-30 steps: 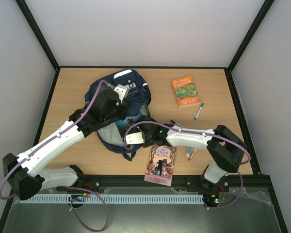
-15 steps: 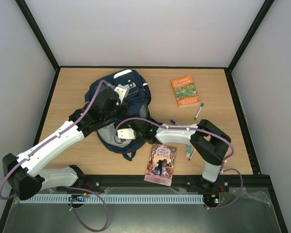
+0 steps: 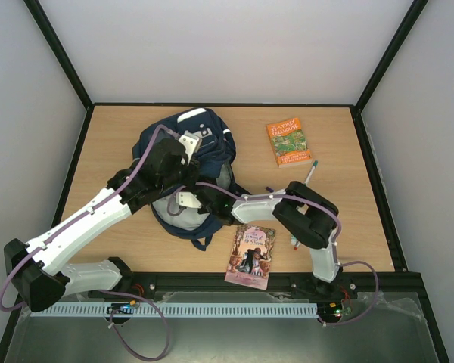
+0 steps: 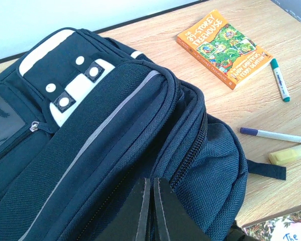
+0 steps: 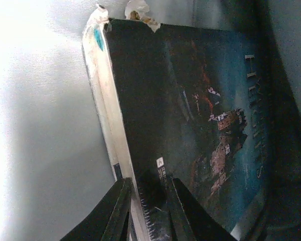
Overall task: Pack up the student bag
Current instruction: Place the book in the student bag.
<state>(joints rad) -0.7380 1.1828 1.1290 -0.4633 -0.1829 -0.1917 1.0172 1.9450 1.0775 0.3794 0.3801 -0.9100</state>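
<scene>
The student bag point(image 3: 216, 151), navy with white patches, lies at the table's middle left with its main pocket gaping and pale lining showing. My left gripper point(image 3: 191, 144) sits on its upper side. In the left wrist view its jaws point(image 4: 151, 201) are pressed together on a fold of the bag point(image 4: 115, 125) beside the zip. My right gripper point(image 3: 178, 206) reaches into the opening from the right. In the right wrist view it point(image 5: 148, 193) grips the near edge of a dark blue book point(image 5: 190, 115), one finger on the page side and one on the cover, against the grey lining point(image 5: 40, 125).
An orange book point(image 3: 289, 141) lies at the back right with a green marker point(image 3: 309, 174) beside it. A pink-covered book point(image 3: 251, 255) lies near the front edge. A purple pen point(image 4: 272, 135) and a yellow highlighter point(image 4: 290, 153) lie right of the bag.
My right arm has pushed leftward, carrying the gripper and dark book deeper into the bag's opening, and its jaws have narrowed. The left arm and bag have stayed put.
</scene>
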